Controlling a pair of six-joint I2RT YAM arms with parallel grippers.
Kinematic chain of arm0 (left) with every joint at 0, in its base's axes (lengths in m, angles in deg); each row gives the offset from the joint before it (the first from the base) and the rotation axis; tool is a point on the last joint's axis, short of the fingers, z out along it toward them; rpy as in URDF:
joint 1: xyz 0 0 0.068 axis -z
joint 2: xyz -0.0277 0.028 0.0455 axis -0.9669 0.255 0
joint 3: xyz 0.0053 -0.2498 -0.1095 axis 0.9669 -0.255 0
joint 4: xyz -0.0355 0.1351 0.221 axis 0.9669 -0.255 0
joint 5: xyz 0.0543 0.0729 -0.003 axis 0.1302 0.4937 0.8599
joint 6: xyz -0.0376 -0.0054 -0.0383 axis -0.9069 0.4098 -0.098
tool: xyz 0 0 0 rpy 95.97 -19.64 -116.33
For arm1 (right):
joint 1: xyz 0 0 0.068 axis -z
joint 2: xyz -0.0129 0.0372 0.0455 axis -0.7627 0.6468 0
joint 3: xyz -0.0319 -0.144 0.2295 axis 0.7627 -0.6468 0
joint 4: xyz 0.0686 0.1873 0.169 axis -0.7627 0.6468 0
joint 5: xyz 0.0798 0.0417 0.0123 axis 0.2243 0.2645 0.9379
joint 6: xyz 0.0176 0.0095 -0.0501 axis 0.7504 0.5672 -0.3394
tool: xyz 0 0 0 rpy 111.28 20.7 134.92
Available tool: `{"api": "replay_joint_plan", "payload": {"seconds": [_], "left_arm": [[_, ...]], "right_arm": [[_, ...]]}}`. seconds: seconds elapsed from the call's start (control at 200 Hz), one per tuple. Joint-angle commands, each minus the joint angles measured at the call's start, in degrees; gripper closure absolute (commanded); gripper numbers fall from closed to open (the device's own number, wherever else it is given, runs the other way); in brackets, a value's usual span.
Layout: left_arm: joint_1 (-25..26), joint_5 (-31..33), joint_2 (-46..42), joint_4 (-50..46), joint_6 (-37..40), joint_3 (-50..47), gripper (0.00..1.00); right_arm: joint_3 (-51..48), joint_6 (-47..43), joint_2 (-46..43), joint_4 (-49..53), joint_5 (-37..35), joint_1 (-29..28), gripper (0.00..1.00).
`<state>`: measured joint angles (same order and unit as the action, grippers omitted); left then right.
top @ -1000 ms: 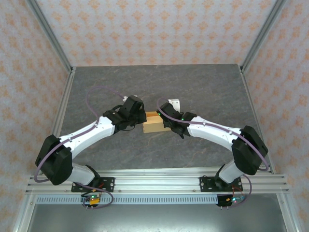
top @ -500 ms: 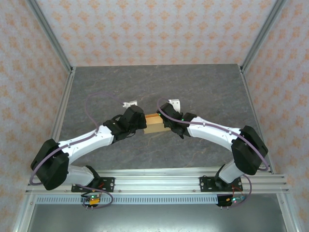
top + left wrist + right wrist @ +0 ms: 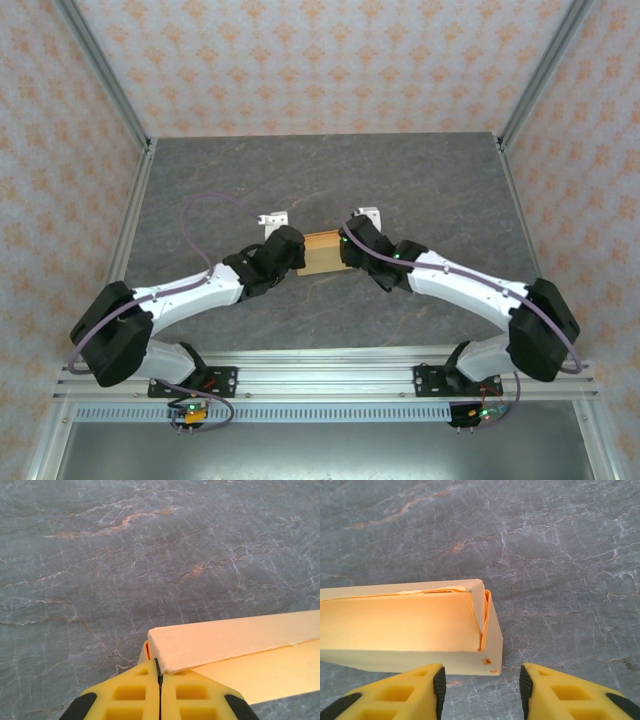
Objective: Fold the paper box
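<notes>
The paper box [image 3: 322, 253] is a small tan-yellow cardboard box lying on the grey table between my two grippers. My left gripper [image 3: 298, 252] sits at its left end. In the left wrist view the gripper [image 3: 159, 664] is shut, pads together, its tip under the corner of the box [image 3: 235, 640], with an orange flap edge beside the left finger. My right gripper [image 3: 346, 250] is at the box's right end. In the right wrist view it [image 3: 482, 682] stands open just short of the near right corner of the box [image 3: 405, 625], with nothing between its fingers [image 3: 427, 685].
Two small white pieces [image 3: 272, 217] [image 3: 364, 214] are fixed to the grippers. Aluminium frame posts and patterned walls border the grey marbled table [image 3: 320, 170]. Open tabletop stretches beyond the box.
My left gripper swung down and in against the box's left end. The right elbow swung outward, and the box stayed about where it was.
</notes>
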<state>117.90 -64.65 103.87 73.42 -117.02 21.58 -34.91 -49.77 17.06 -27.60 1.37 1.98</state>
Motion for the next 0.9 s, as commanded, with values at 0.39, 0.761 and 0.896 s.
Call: {"api": "replay_joint_plan", "payload": {"seconds": [0.39, 0.761, 0.896], "left_arm": [[3.75, 4.91, 3.04, -0.65, 4.01, -2.40, 0.93], [5.39, 7.87, 2.29, 2.68, 4.02, -4.11, 0.92], [5.45, 7.33, 0.62, 4.18, 4.47, -5.39, 0.87]], "right_arm": [[-4.68, 56.66, -5.97, -9.28, 17.10, 7.82, 0.11], [-9.81, 75.92, 6.17, -26.29, 20.75, 7.47, 0.25], [-12.38, 77.17, 8.08, -29.46, 19.92, 7.30, 0.45]]}}
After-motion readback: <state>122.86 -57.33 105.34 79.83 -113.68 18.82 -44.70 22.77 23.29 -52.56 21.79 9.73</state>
